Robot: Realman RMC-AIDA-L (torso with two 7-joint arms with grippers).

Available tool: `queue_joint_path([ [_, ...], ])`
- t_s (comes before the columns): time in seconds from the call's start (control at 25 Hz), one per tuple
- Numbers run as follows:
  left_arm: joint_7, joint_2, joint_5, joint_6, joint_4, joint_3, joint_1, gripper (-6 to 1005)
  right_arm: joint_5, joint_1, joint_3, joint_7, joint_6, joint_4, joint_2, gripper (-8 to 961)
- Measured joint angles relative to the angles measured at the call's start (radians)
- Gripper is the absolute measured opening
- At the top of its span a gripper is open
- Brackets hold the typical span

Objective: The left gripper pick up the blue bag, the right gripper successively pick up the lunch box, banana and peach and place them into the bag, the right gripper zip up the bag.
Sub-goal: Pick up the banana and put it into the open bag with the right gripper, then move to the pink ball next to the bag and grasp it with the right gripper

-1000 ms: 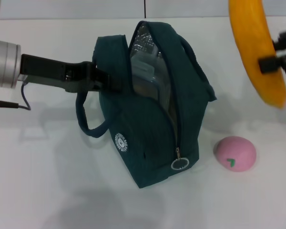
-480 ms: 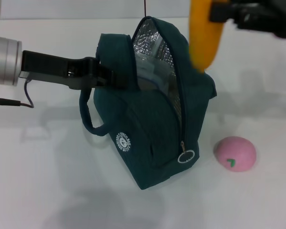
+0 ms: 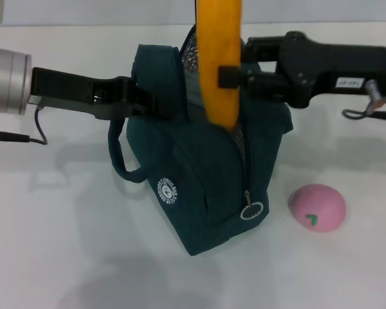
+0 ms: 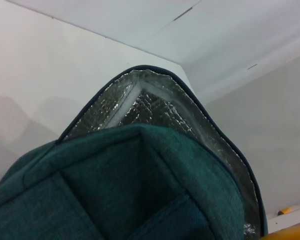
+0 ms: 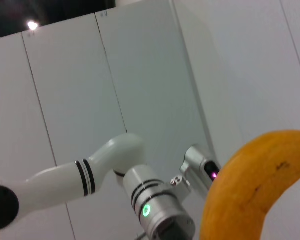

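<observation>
Yellow banana (image 3: 220, 64) pinched upright in right gripper (image 3: 235, 76) jaws, over blue bag (image 3: 206, 167) mouth, ready to drop in. Left gripper (image 3: 147, 103) jaws clamping bag's left rim, propping it open. Pink peach (image 3: 317, 207) waiting on surface (image 3: 51, 225), right.

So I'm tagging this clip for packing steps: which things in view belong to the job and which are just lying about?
In the job:
- blue bag, held open by the left gripper
- banana, gripped by the right gripper above the bag's mouth
- peach, waiting on the table beside the bag

Lying about:
- nothing visible but the white table
</observation>
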Motion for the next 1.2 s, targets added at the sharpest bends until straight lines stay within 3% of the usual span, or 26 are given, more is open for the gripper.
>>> queue_joint_path([
  [0.84,0.006,0.001,0.0,-0.006,-0.001,-0.001,0.007,32,0.005,-0.005,-0.086,0.002,0.1,0.031,-0.006,473],
  [0.96,0.006,0.001,0.0,-0.006,-0.001,-0.002,0.008,32,0.011,-0.016,-0.07,0.002,0.095,0.02,-0.007,608],
  [1.16,0.008,0.001,0.0,-0.006,-0.001,-0.002,0.017,32,0.015,-0.066,0.061,0.002,0.021,-0.034,-0.015,817],
  [1.2,0.011,0.001,0.0,-0.007,-0.001,-0.002,0.018,32,0.015,-0.078,0.085,0.003,0.007,-0.049,-0.018,816],
])
